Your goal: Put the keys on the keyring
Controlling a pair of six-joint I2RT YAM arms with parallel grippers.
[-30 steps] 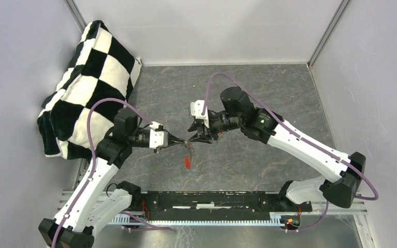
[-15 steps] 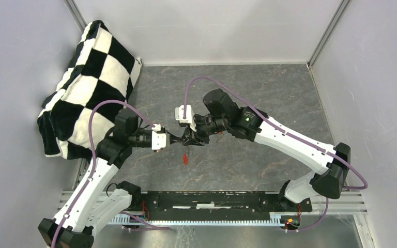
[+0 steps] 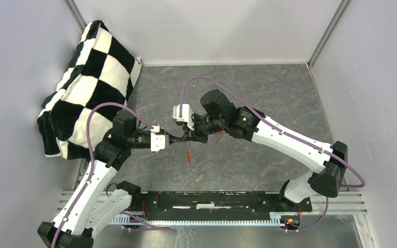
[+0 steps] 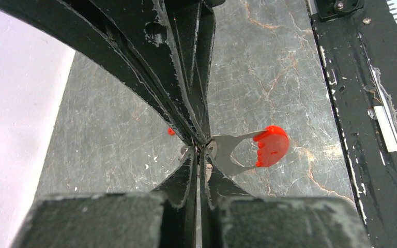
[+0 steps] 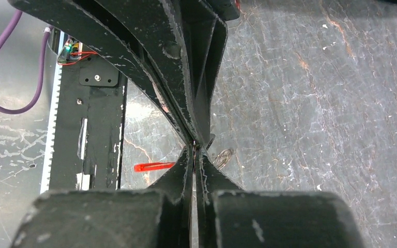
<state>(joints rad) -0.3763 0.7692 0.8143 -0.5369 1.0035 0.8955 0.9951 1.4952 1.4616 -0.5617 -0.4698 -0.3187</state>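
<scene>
One red key (image 4: 271,146) pinched by the closed left gripper (image 4: 199,149) — right gripper (image 5: 194,149) closed tip-to-tip, its hold unclear — threading apparently unfinished.

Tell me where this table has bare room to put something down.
Free: the table at right rear, between right arm and walls; the strip between red-headed key and black rail. Crowded: the centre, where left pincer and right pincer meet; checkered cushion fills left rear.

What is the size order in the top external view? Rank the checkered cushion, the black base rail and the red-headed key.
Largest to smallest:
1. checkered cushion
2. black base rail, longer but much thinner
3. red-headed key, by far the smallest
</scene>
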